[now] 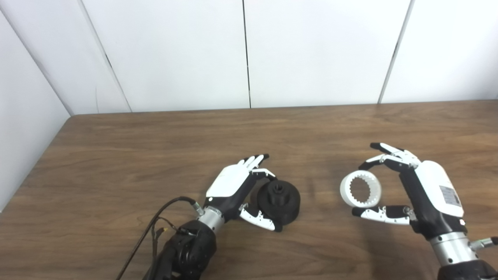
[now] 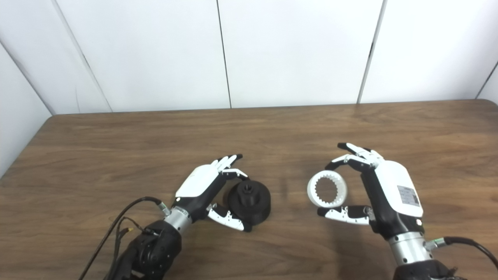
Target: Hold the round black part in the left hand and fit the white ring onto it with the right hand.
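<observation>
- L hand [image 1: 237, 190] grips black part [image 1: 278, 201] low on table [image 1: 116, 155]; R hand [image 1: 404, 190] pinches white ring [image 1: 360, 189], well apart
- We should keep part on table, bring ring over to hub; line up teeth w/ hub, push on square
- R eye view adds right-arm cable; otherwise same

brown wooden table [image 1: 116, 155] before white wall panels [image 1: 319, 50].
</observation>
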### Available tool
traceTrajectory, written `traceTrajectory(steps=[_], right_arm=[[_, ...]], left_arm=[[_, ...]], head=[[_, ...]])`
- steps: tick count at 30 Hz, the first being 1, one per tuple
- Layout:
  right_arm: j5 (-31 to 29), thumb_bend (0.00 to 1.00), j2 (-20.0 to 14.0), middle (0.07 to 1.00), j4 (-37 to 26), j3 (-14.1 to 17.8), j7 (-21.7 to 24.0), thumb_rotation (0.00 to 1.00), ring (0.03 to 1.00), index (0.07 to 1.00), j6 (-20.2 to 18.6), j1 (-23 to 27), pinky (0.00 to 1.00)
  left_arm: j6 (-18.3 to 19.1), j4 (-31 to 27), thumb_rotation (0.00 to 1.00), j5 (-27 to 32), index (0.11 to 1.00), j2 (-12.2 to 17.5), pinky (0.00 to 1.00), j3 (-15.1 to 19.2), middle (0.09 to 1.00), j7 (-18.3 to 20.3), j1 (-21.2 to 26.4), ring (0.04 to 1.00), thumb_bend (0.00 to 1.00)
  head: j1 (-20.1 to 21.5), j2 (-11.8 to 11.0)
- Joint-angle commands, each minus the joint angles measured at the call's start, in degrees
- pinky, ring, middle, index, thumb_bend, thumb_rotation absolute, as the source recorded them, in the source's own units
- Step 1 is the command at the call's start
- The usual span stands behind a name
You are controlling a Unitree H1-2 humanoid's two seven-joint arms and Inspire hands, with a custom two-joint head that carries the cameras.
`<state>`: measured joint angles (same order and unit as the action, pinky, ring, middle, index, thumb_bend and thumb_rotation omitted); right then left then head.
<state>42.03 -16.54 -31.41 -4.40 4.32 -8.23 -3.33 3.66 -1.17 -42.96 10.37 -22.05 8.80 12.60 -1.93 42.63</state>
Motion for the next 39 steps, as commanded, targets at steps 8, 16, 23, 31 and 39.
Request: traceTrajectory(steps=[8, 16, 23, 31, 39], right_arm=[[2.1, 0.52, 3.8, 0.854, -0.9, -3.9, 2.4, 0.15, 0.86, 0.493, 1.3, 5.3, 0.91], [3.7, 0.52, 6.9, 0.853, 1.8, -7.4, 3.7, 0.16, 0.859, 0.494, 1.3, 9.1, 0.92], [5.0, 0.52, 8.9, 0.855, 3.8, -9.2, 4.3, 0.16, 0.858, 0.494, 0.9, 11.0, 0.89], [6.7, 0.52, 10.7, 0.859, 5.5, -10.4, 5.3, 0.16, 0.858, 0.494, 0.3, 12.3, 0.89], [6.6, 0.52, 11.4, 0.856, 7.7, -11.3, 5.1, 0.16, 0.853, 0.494, 0.7, 12.6, 0.88]], left_arm=[[0.0, -0.4, 0.28, -1.2, 0.616, 0.4, 1.0, -0.5, 1.0, -0.2, 1.2, 1.0, 0.93], [-0.1, -0.3, 0.28, -1.2, 0.615, 0.4, 1.0, -0.6, 1.0, -0.2, 1.3, 1.0, 0.94], [-0.2, -0.4, 0.28, -0.8, 0.614, 0.4, 1.0, -0.5, 1.0, -0.1, 1.3, 1.0, 0.94], [0.4, -0.8, 0.29, -1.1, 0.614, 0.3, 1.0, -0.7, 1.0, 0.3, 1.4, 1.0, 0.93], [0.6, -1.4, 0.28, -1.5, 0.614, 0.4, 1.0, -0.7, 1.0, 0.3, 1.3, 1.0, 0.93]], head=[[0.6, 0.2], [0.9, 0.2], [1.0, 0.4], [0.8, 0.7], [0.5, 1.1]])
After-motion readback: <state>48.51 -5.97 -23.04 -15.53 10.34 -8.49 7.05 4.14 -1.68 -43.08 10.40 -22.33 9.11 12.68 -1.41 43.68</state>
